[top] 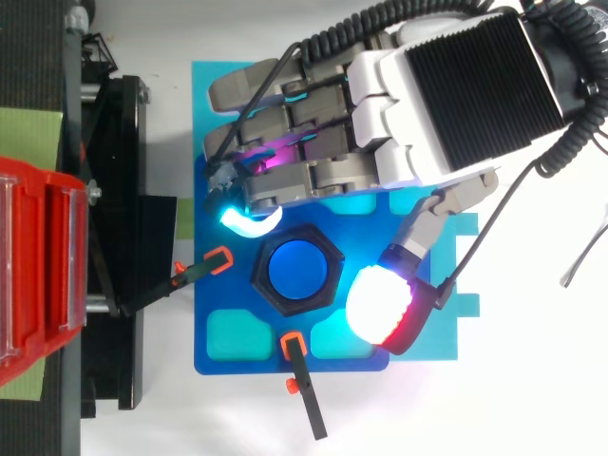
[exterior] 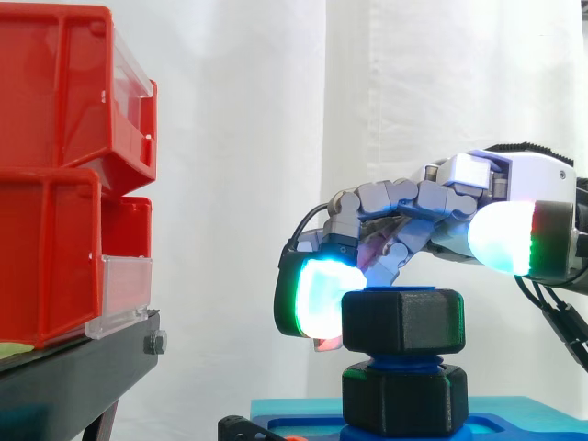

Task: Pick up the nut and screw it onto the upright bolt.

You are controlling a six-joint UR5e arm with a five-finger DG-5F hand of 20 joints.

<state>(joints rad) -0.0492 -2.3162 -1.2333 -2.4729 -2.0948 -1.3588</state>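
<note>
The fingers are curled down, one cyan-green pad [exterior: 317,299] at the black hexagonal nut's [exterior: 402,322] left face, contact hard to make out. The thumb [top: 380,304] stands apart, so the hand [top: 446,85] clamps nothing. The nut sits atop the blue bolt [top: 296,271], hiding its shank, above a second black hexagon [exterior: 404,400].

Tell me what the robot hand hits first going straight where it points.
Probably the upper bin on the stand; the gap before it looks free, though the nut by the robot hand might snag.
</note>
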